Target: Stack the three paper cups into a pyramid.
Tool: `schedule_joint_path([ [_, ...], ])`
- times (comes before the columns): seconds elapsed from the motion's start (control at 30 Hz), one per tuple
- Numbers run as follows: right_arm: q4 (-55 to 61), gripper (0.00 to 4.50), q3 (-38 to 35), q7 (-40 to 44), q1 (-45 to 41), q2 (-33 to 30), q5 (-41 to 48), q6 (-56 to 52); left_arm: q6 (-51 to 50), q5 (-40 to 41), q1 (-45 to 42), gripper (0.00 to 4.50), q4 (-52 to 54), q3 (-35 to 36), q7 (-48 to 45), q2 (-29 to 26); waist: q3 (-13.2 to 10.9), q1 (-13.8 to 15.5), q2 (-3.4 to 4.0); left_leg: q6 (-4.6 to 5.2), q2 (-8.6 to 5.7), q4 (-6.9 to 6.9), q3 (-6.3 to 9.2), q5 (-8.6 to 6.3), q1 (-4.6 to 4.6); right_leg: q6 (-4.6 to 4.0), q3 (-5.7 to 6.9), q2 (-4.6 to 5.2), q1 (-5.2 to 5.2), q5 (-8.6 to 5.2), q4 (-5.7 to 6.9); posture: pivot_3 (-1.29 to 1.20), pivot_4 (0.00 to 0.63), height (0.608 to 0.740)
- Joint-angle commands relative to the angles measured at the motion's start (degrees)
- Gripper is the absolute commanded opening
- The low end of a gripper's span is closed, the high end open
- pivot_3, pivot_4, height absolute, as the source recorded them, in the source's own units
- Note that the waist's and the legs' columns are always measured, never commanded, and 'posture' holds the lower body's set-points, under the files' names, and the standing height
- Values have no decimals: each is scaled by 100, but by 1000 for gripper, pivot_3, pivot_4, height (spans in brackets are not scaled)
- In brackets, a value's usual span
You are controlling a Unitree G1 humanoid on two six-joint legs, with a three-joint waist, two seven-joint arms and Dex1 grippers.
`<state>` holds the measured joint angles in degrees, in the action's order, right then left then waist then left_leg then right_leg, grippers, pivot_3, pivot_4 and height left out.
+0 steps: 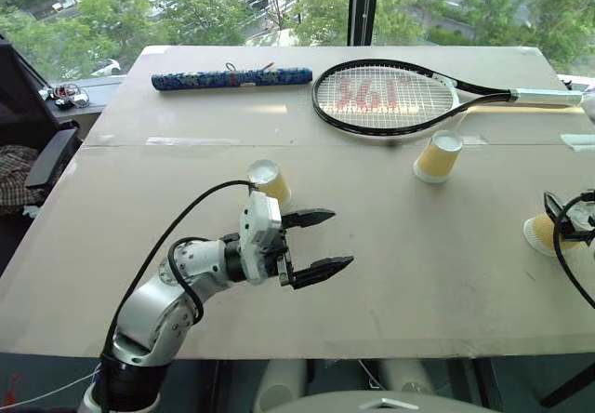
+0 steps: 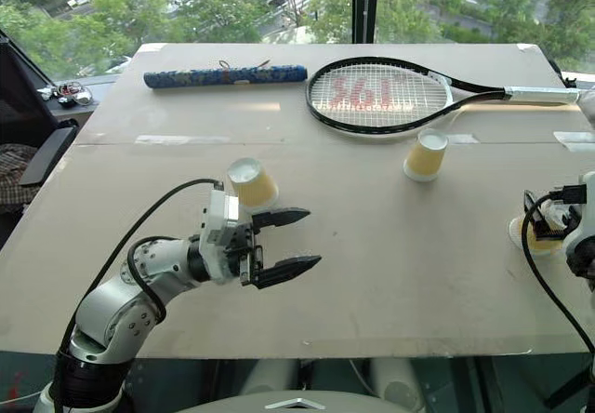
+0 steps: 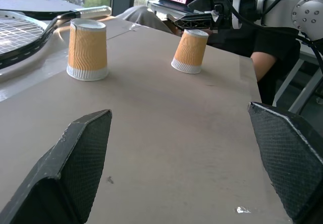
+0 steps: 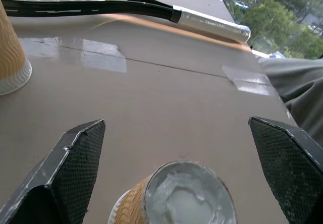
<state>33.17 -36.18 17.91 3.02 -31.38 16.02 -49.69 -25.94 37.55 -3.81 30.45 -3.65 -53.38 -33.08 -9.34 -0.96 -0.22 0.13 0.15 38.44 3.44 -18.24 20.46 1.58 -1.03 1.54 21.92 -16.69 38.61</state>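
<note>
Right gripper (image 4: 174, 168) is spreading wide and empty above one of the three paper cups (image 4: 176, 201) at the table (image 1: 372, 246) right edge; left gripper (image 1: 321, 244), equally wide, is holding nothing. Others are sitting mid-table (image 1: 269, 180) and beside the racket (image 1: 390, 97). Likely light, crushable; grip mid-wall gently. Windows are showing trees beyond.

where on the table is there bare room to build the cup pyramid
Widest free patch: the table middle, bordered by the left tool, the cup near the racket and the cup at the right tool. Crowded: the far edge, with racket and blue roll, and around the cup behind the left tool.
</note>
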Motion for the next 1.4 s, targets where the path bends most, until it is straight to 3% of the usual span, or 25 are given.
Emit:
schedule_joint_path([
  [0.03, 337, 4500, -278, -125, 68, 1, 49, -44, 130, 3, 4, 4432, 66, 14, -127, -45, 0, 17, 0, 0, 0, 0, 1, 0, -1, 0, 2, 0, 0, 0, 0, 0, 150, 740],
  [0.63, -213, 4500, -422, -574, 289, 594, 268, 10, 198, -58, 100, 4432, 10, 65, -213, -97, 1, 18, 2, 0, -1, 0, 6, 0, 1, 0, 6, -1, 0, 0, -3, 0, 150, 740],
  [0.67, -281, 4012, -407, -585, 263, 611, 275, 51, 208, -61, 101, 4500, 3, 77, -208, -95, 1, 19, 2, -1, -1, 0, 7, 0, 1, 0, 7, -1, 0, 0, -2, 0, 150, 740],
  [0.73, -354, 3747, -355, -575, 234, 626, 274, 131, 232, -54, 117, 4500, -11, 107, -220, -109, 2, 20, 4, -1, -1, 0, 6, 0, 1, 0, 6, -1, 0, 0, -2, 0, 150, 740],
  [0.8, -401, 2797, -304, -542, 215, 634, 304, 174, 253, -42, 162, 4500, 2, 145, -232, -139, 2, 21, 4, 0, -1, 0, 6, 0, 2, 0, 7, -1, 0, 0, -2, 0, 150, 740],
  [0.9, -446, 1883, -200, -446, 269, 603, 300, 342, 262, -27, 212, 4500, 32, 194, -208, -156, 2, 20, 4, -1, -1, 0, 7, 0, 1, 0, 6, -1, 0, 0, -2, 0, 150, 740],
  [1.03, -401, 1883, -213, -254, 272, 634, 511, 546, 266, -25, 280, 4500, 52, 248, -171, -170, 2, 18, 4, 0, -1, 0, 6, 0, 1, 0, 6, -1, 0, 0, -2, 0, 150, 740],
  [1.17, 21, 1883, 99, 467, 324, 540, 1180, 577, 249, -22, 366, 4500, 130, 281, -109, -177, 2, 10, 5, 0, 1, -1, 7, 0, 0, 0, 6, -2, 0, 0, -2, 0, 150, 740],
  [1.3, 315, 1883, 1047, 1025, 260, 259, 1274, 781, 205, 2, 486, 4500, 227, 373, 56, -178, 1, 10, 6, 2, 2, -1, 7, -1, -2, 0, 5, -1, 0, 0, -1, 0, 150, 740],
  [1.4, 207, 1883, 1926, 996, -195, 213, 1017, 935, 192, 1, 626, 4500, 339, 458, 154, -215, 0, 6, 5, 2, 2, 0, 8, -1, -4, 0, 7, -1, 0, 0, 0, 0, 150, 740],
])
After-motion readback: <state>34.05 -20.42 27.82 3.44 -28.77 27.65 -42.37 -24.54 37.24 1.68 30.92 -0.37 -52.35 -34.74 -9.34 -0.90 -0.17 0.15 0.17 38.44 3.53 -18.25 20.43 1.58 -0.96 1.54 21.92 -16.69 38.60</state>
